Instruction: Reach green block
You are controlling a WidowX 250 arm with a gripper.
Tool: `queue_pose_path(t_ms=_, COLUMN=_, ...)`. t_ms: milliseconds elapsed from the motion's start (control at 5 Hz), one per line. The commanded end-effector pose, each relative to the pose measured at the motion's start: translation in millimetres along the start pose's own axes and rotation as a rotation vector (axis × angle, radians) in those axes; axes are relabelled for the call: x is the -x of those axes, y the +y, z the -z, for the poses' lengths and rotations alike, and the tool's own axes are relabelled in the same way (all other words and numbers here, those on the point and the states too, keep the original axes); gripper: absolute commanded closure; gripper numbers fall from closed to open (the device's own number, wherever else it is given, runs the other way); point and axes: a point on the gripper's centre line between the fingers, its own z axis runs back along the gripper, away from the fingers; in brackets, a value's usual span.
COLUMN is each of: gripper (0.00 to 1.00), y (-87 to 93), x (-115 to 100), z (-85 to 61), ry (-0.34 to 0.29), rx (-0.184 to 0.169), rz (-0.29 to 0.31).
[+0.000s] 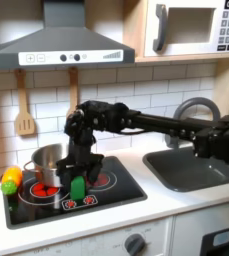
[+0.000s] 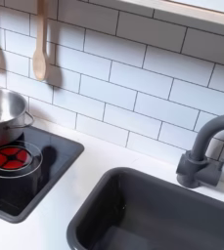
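Observation:
In the first exterior view the green block (image 1: 78,187) stands upright on the black stovetop (image 1: 121,188), in front of the steel pot (image 1: 44,162). My gripper (image 1: 75,170) points down just above the block, and its dark fingers look spread apart with nothing held. The black arm reaches in from the first exterior view's right. The pot (image 2: 8,115) and a red burner ring (image 2: 14,158) appear at the second exterior view's left.
A green-and-orange toy vegetable (image 1: 9,181) lies at the stove's left edge. A wooden spatula (image 1: 24,118) hangs on the tiled wall. The grey sink (image 2: 153,210) and faucet (image 2: 206,151) lie right of the stove. A range hood (image 1: 61,45) hangs overhead.

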Motion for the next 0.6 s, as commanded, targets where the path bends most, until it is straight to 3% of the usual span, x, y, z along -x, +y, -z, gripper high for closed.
queue_pose_path(t_ms=0, gripper=0.0, y=3.4, x=4.5, z=7.0, ry=0.026, rx=-0.011, rz=-0.013)
queue_pose_path(t_ms=200, gripper=0.0, y=2.1, x=5.8, z=15.0, ry=0.053, rx=-0.013, rz=-0.014)
queue_pose_path(t_ms=400, gripper=0.0, y=-2.1, x=4.6, z=13.8, ry=0.05, rx=0.017, rz=-0.009)
